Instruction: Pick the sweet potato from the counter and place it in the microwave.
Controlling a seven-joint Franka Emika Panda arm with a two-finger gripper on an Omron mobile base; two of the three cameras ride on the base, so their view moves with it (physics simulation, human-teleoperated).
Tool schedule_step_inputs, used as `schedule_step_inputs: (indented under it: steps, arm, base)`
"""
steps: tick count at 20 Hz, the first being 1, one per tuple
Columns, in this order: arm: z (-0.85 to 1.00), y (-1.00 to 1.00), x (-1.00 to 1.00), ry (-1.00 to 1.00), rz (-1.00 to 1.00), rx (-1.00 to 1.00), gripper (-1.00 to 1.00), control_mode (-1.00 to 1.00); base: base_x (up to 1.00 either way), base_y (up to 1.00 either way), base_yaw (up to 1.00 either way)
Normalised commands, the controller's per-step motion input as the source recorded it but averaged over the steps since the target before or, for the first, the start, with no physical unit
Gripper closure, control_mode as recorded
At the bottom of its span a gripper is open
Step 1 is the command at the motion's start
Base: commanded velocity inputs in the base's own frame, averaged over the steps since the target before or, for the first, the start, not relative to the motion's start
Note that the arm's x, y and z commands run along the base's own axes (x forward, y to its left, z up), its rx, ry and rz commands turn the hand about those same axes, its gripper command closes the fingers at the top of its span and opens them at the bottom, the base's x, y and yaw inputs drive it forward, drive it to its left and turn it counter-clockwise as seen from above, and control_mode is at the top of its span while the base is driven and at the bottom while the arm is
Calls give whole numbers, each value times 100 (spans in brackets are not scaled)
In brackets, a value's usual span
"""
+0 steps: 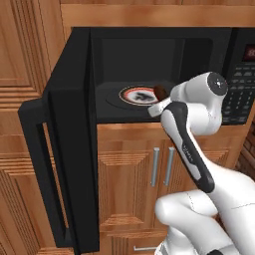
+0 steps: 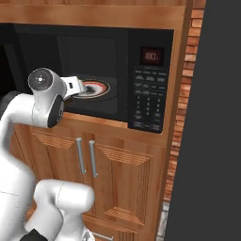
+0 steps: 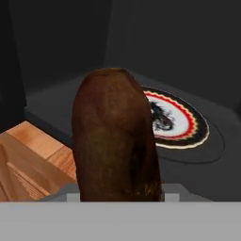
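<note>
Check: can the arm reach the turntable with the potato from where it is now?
Probably yes. The microwave door hangs wide open, the gripper holds the potato at the cavity mouth, and only a plate lies between it and the turntable.

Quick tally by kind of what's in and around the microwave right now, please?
Microwave: 1, door open
Turntable: 1
Plate: 1, on the turntable
Sweet potato: 1, held in the jaws at the microwave's mouth
Keypad: 1
Cabinet door handles: 2
Total: 7
</note>
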Motion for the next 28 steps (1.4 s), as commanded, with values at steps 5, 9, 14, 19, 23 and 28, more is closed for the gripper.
schedule_step_inputs:
  steps: [5, 9, 14, 19, 23, 28]
  arm:
    - [1, 3, 99, 3, 0, 0, 100, -100]
    - [-3, 14, 88, 0, 0, -1, 100, -100]
    - [-17, 10, 92, 0, 0, 0, 100, -100]
    - [-24, 2, 69, 2, -3, 0, 100, -100]
    - [-22, 0, 45, 4, -4, 0, 100, -100]
    - [-21, 0, 34, 5, -3, 0, 100, -100]
  base:
    - [0, 0, 0]
    - [0, 0, 0]
    - [0, 0, 0]
    - [0, 0, 0]
    - [0, 0, 0]
    - [0, 0, 0]
